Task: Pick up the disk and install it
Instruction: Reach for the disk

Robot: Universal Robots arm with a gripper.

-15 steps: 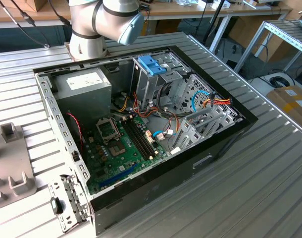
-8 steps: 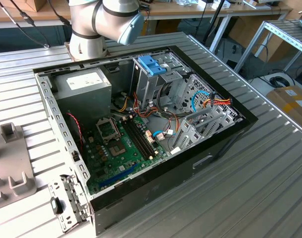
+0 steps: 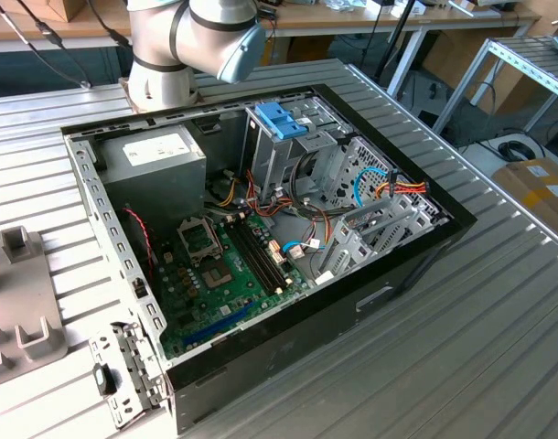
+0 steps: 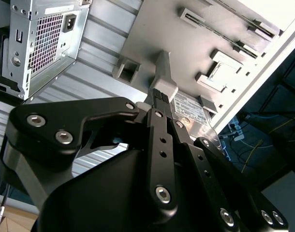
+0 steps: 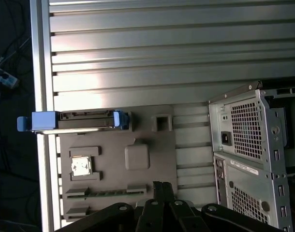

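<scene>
Disk (image 5: 72,121) | on edge in tray (image 5: 159,157), apart from pincer (image 5: 161,185) | pincer narrow, empty

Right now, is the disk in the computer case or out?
Out: the disk stands on edge on the grey fixture plate, outside the computer case.

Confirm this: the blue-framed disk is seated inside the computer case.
Wrong. The disk is not inside the computer case. It sits on edge at the rim of the grey fixture plate on the slatted table, outside the case, as the first wrist view shows.
</scene>
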